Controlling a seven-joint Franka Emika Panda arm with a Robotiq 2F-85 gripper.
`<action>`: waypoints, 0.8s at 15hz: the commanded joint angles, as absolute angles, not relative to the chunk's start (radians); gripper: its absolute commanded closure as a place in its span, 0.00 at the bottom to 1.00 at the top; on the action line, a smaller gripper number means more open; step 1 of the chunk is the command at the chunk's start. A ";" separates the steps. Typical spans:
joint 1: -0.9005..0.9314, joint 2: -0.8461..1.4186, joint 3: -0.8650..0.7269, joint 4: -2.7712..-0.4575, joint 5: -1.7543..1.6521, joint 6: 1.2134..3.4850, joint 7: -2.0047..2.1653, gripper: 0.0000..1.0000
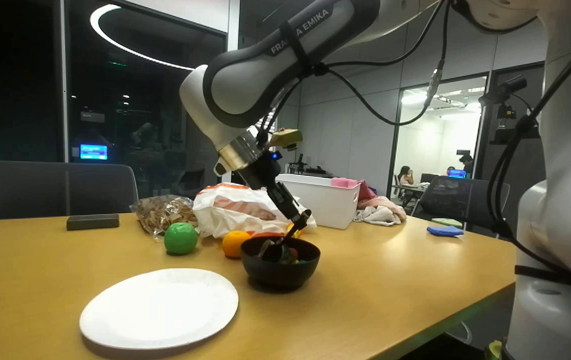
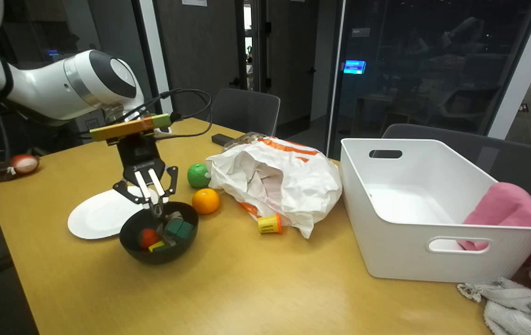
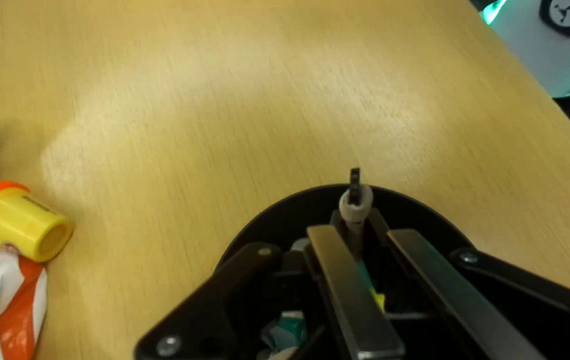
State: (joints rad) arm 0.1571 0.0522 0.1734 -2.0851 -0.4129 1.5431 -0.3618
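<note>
Wrist view: the gripper (image 3: 356,221) is clamped on a slender stick (image 3: 355,212). In an exterior view it slants leftward, down into the black bowl (image 1: 276,272).

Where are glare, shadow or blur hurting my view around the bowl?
In an exterior view, a glare patch on the table, picture-right of the black bowl, whose inside is dim; in an exterior view, the dark green item within shows more clearly; in the wrist view, broad sheen across the table, the gripper soft-edged, and the bowl's inside largely dark.
</note>
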 commanded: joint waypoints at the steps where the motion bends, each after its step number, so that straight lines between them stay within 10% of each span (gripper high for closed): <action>1: 0.169 0.020 0.180 -2.083 -0.399 1.444 -0.335 0.90; 12: 0.171 -0.137 0.176 -2.085 -0.450 1.452 -0.251 0.90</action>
State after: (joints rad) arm 0.1771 -0.0731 0.1850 -2.0749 -0.4174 1.4595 -0.2934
